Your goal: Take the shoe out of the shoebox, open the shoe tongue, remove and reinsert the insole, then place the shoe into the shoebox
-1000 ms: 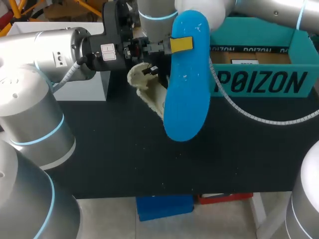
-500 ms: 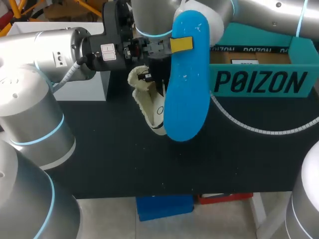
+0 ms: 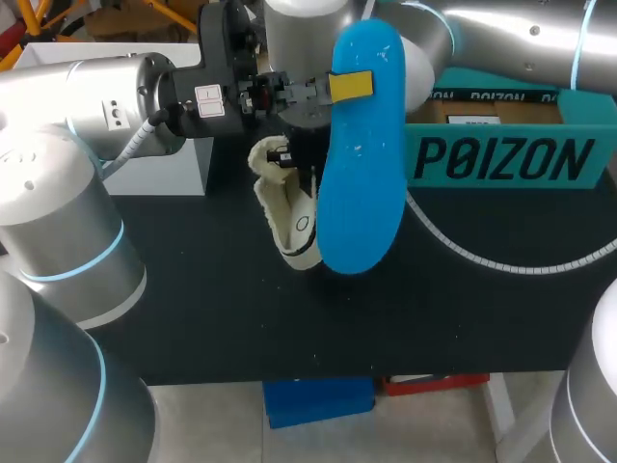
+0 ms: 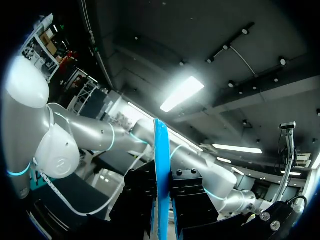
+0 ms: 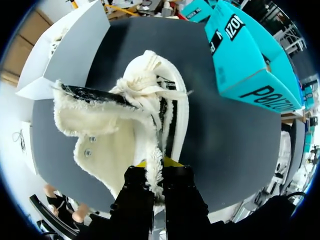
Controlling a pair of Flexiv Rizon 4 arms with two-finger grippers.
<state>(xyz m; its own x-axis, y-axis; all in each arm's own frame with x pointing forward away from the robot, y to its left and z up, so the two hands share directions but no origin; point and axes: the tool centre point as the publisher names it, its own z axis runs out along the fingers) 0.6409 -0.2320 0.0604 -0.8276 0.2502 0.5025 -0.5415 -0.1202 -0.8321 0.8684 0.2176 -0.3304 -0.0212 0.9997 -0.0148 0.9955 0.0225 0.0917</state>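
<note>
The left gripper is clenched on the insole, one yellow tip pressed flat against its near face close to the upper end. In the left wrist view the insole shows edge-on, a thin blue strip squeezed between the two black fingers. It stands nearly upright above the middle of the worktop, its lower rounded end hanging toward the near edge and covering one side of the shoe.

The right gripper is grasping the shoe by its fleecy rim, a strip of cream pile pinched between the fingers, with the yellow tips just showing on either side. The shoe is cream with a thick fleece lining; its mouth gapes wide and the laces are bunched ahead of the fingers. Its heel points down toward the worktop's near edge; whether it touches the surface cannot be told.

The left arm enters along the far left. The right arm comes in from the far right corner and reaches past the middle.

The teal shoebox sits open at the far right corner, well apart from the shoe. A white box stands at the far left edge, under the left arm
</note>
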